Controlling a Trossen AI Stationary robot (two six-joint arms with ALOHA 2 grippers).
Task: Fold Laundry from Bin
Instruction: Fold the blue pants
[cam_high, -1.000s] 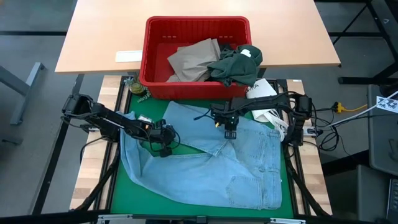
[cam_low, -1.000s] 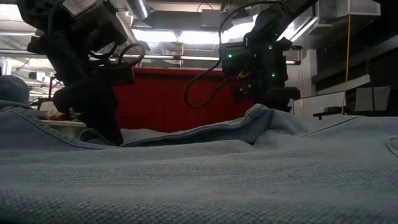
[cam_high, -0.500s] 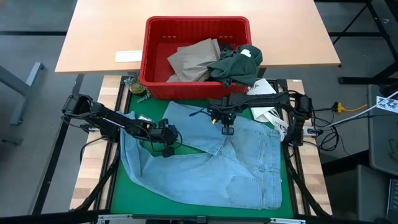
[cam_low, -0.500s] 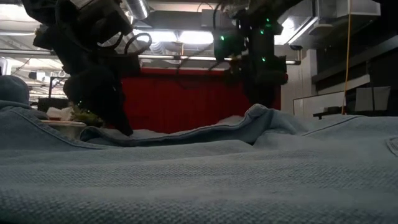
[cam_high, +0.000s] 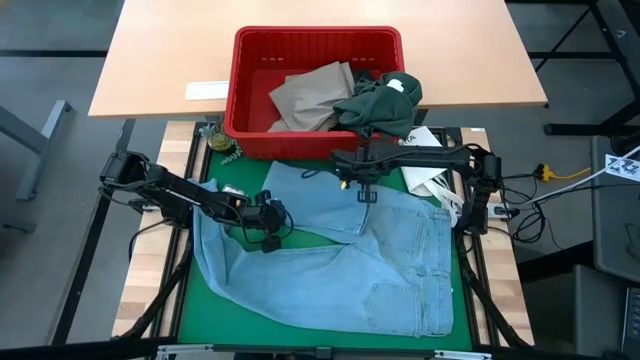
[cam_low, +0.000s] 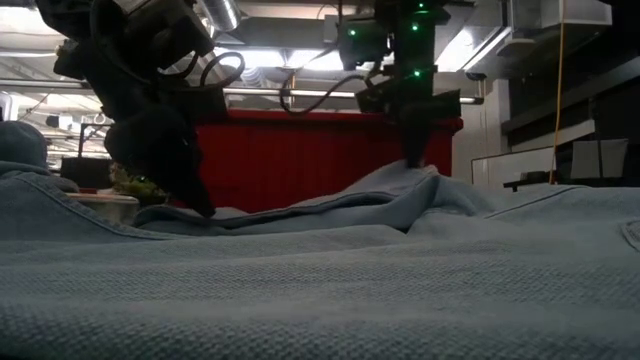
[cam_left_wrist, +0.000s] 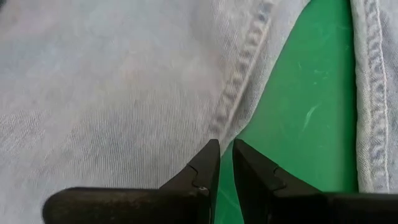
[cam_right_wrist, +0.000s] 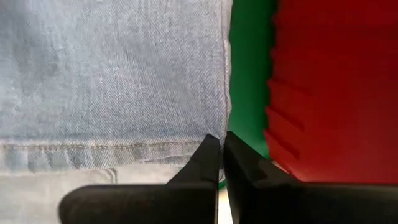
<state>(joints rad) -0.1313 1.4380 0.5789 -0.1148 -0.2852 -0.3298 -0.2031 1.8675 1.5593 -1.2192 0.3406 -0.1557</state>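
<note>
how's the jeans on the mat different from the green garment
The jeans are light blue; the green garment is dark green. The jeans lie spread across the green mat; the green garment is bunched up, draped over the bin rim. Both grippers are at the jeans, the left gripper on one edge and the right gripper shut on a fold; nothing touches the green garment. Both are soft and unfolded.

Light blue jeans (cam_high: 340, 265) cover a green mat (cam_high: 215, 315). Beyond the jeans, the bright red bin (cam_high: 250, 95) holds a tan garment (cam_high: 310, 95) and a dark green garment (cam_high: 385, 105) on the pale wood surface (cam_high: 160, 60).
</note>
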